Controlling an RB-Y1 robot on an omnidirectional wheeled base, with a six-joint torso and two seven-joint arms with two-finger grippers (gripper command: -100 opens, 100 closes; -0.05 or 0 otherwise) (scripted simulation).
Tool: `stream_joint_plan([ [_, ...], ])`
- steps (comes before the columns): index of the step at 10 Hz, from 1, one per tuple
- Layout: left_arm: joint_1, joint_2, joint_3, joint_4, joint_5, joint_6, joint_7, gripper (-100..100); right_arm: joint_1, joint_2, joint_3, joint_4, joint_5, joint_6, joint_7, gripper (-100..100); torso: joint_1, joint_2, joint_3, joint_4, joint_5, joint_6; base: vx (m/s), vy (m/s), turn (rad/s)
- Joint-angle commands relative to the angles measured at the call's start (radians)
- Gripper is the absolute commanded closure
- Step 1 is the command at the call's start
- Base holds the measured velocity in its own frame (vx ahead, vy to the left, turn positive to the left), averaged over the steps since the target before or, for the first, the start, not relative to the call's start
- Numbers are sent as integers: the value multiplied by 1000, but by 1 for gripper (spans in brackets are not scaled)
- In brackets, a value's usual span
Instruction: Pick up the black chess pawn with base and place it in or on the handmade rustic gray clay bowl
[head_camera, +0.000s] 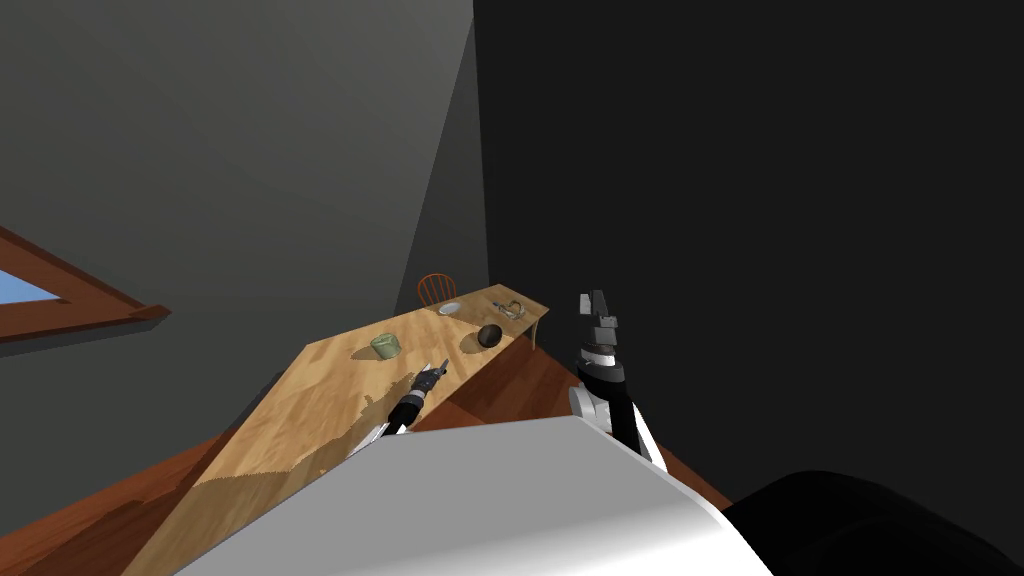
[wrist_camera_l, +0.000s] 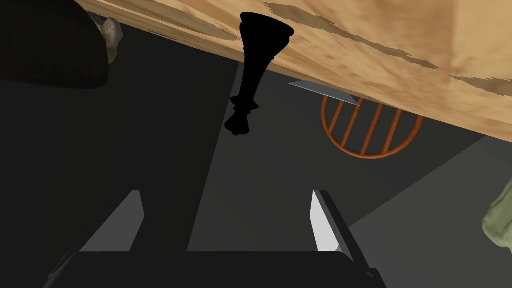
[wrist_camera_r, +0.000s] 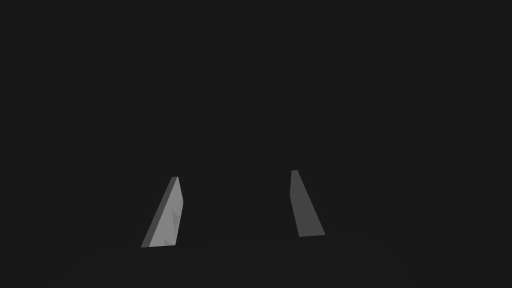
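Left gripper (wrist_camera_l: 225, 195) spread, empty, over the wooden table (head_camera: 300, 400); black pawn (wrist_camera_l: 255, 70) stands on its base just ahead, clear of both fingers. Dark bowl (head_camera: 488, 336) sits farther along, to the right (right gripper (head_camera: 596, 300) also spread, off the table's right side). By my reading, grasp, lift and placement all remain.

On the long light wooden table (head_camera: 300, 400), the black chess pawn (wrist_camera_l: 255, 65) stands upright, between the dark round bowl (head_camera: 489, 336) and the green cup (head_camera: 385, 346). The orange spindle-back chair (head_camera: 437, 288) sits behind the table's far end.
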Motion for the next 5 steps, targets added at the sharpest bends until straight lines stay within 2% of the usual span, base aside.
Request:
stream_joint_plan([
  [1, -20, 4, 5, 50, -10, 2, -35, -100, 0, 0, 0, 0, 0, 0, 0, 0, 0, 0, 0, 0, 0, 0, 47, -36, 20],
  [4, -56, 18, 13, 198, -31, 4, -95, -100, 0, 0, 0, 0, 0, 0, 0, 0, -1, -1, 0, 0, 0, 0, 42, -42, 13],
  [5, -56, 18, 13, 198, -31, 4, -95, -100, 0, 0, 0, 0, 0, 0, 0, 0, -1, -1, 0, 0, 0, 0, 36, -31, 12],
])
